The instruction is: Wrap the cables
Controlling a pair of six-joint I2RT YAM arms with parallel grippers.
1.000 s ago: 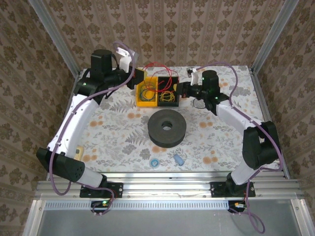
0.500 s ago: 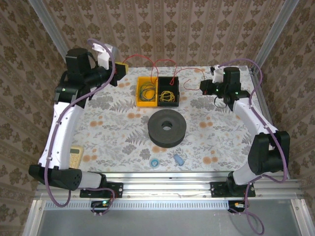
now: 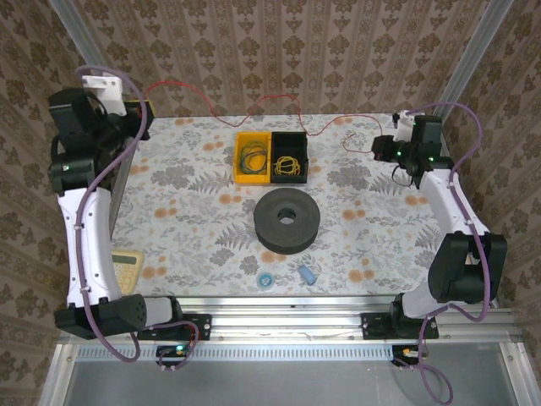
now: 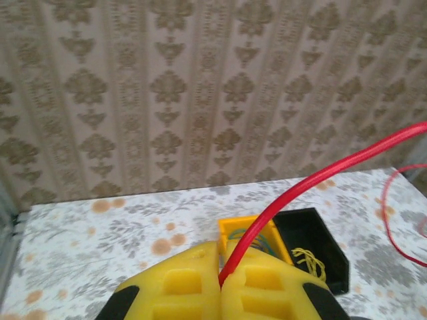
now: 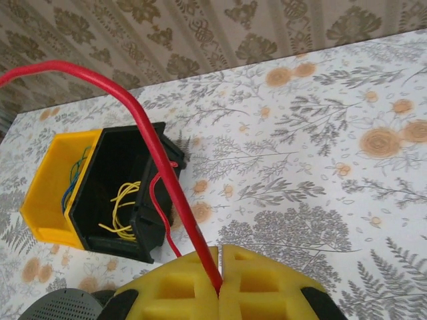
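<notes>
The left jaws, raised over the bench's point(image 3: 186, 211) far left corner, are clenched on the red cable point(image 4: 320, 177), which is pinched between yellow pads point(image 4: 177, 287). The right jaws, near the far right edge, grip the same cable. Between them it runs in slack waves along the back of the bench, passing behind the yellow bin point(image 3: 252, 156) and the black bin point(image 3: 289, 156). The dark spool point(image 3: 287, 221) lies mid-bench, well apart from the cable.

Cable point(image 4: 293, 192) strung behind bins point(image 3: 270, 157); spool point(image 3: 272, 233) before bins.
</notes>
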